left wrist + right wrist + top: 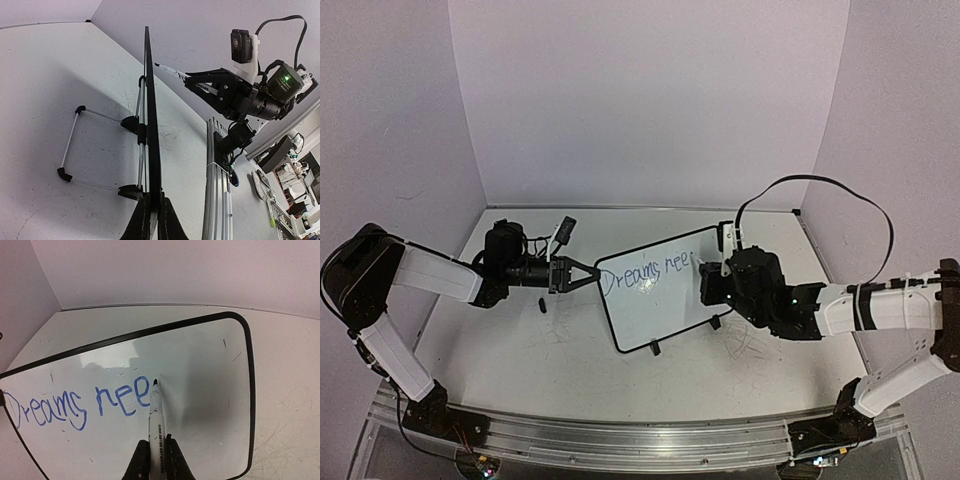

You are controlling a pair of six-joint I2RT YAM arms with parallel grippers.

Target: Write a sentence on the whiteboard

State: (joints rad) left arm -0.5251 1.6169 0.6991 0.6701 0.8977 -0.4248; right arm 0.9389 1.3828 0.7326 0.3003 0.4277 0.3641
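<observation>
The whiteboard (660, 300) stands tilted on the table, black-framed. The sentence (642, 276) reads "Dreams nee" in blue. My left gripper (588, 275) is shut on the board's left edge; in the left wrist view the board (150, 115) is edge-on between my fingers, the gripper (152, 217) clamped on it. My right gripper (704, 272) is shut on a white marker (156, 415). The marker's tip is held just off the board (200, 355), just right of the last "e" of the sentence (75, 405). The right gripper (156, 460) sits about mid-height in front of the board's right part.
A small dark object (541, 306) lies on the table below my left gripper. Another black object (563, 228) lies near the back wall. The board's wire stand (70, 145) rests behind it. The aluminium rail (620, 435) runs along the near edge.
</observation>
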